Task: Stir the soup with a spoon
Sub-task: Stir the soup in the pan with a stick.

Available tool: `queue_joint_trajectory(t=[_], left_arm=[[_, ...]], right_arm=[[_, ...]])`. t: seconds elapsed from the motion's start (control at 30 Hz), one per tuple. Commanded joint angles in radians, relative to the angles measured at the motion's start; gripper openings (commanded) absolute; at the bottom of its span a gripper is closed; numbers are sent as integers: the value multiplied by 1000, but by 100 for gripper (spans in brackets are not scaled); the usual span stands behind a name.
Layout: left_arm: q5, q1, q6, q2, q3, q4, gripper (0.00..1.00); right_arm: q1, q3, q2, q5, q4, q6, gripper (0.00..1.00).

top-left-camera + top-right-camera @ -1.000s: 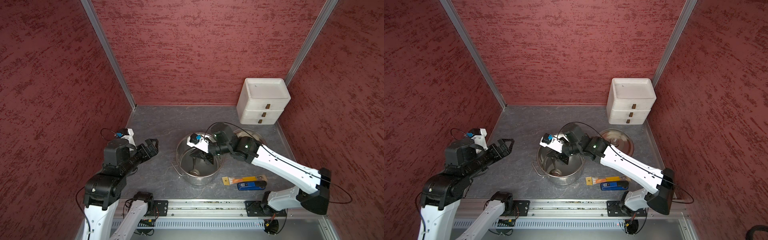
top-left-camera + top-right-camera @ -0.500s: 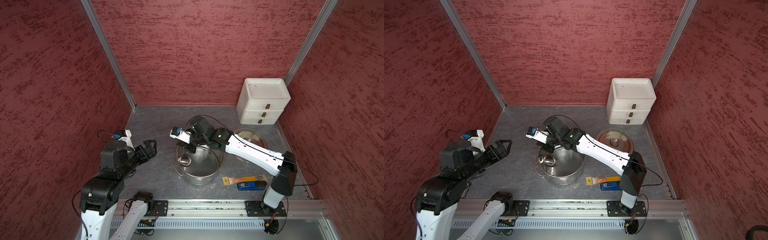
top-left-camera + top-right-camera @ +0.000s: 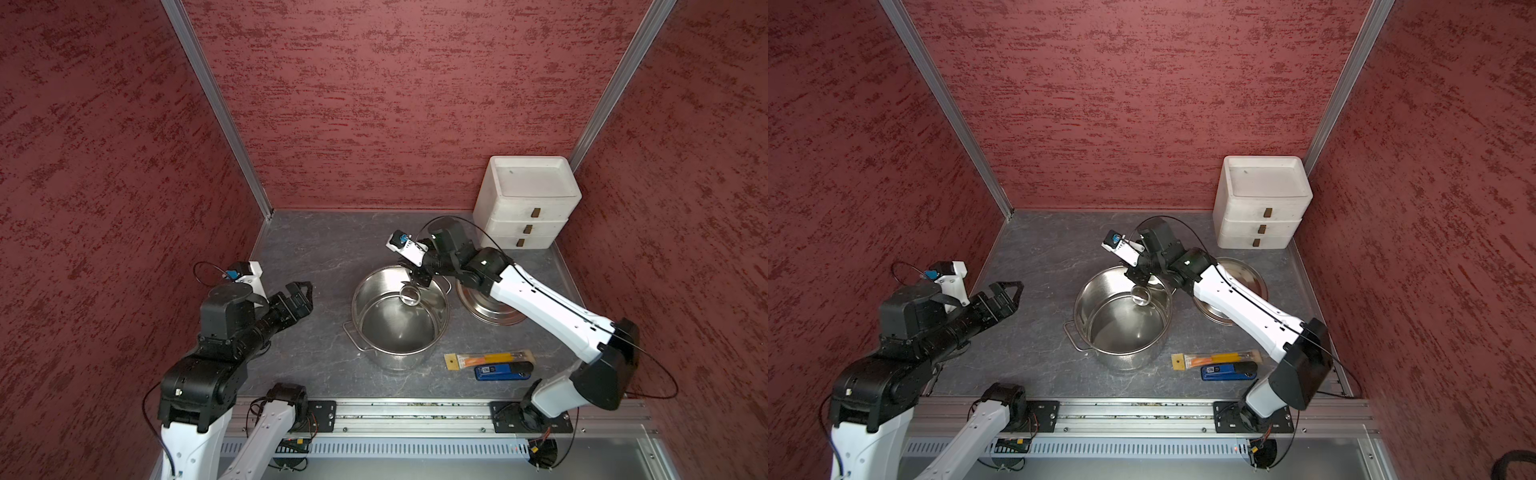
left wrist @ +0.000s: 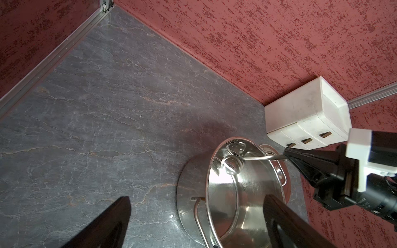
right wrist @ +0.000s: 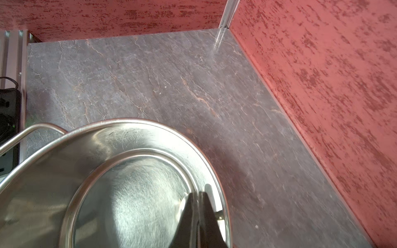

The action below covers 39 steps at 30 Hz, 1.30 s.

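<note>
END: right gripper [image 3: 419, 278] pinched shut on handle of spoon [image 3: 409, 296] | AXIS: handle running from jaws down and forward, cup hanging inside pot [image 3: 395, 361] near far wall, depth unclear | OTHER: left gripper [image 3: 306, 297] spread wide, empty, well apart from pot | NEXT: probably a circling sweep by nearer right arm

Grey tabletop [image 3: 324, 249] carries: steel pot [image 3: 399, 361] at centre; lid [image 3: 494, 316] just beside it at 3 o'clock; white drawer unit [image 3: 528, 208] at 1 o'clock; orange-yellow packaged tool [image 3: 488, 359] and blue-black gadget [image 3: 503, 370], adjacent, at 5 o'clock.
</note>
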Motion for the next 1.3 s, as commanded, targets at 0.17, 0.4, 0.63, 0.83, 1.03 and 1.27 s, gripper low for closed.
queue_joint_trajectory(t=[0.17, 0.4, 0.63, 0.83, 1.03, 1.27], left_arm=[[12, 4, 21, 15, -13, 41, 100], [19, 4, 35, 38, -4, 52, 100], [14, 4, 31, 27, -18, 55, 100], [11, 4, 26, 11, -25, 46, 100], [-5, 4, 26, -3, -17, 26, 100], [0, 4, 26, 5, -5, 25, 100]], right_arm=[[-6, -185, -250, -59, -105, 44, 0], [61, -265, -380, -150, -104, 133, 0], [192, -247, -348, -159, -55, 192, 0], [266, -153, -205, -199, 15, 190, 0], [275, -59, -65, -163, 82, 147, 0], [224, 62, 113, -87, 135, 56, 0]])
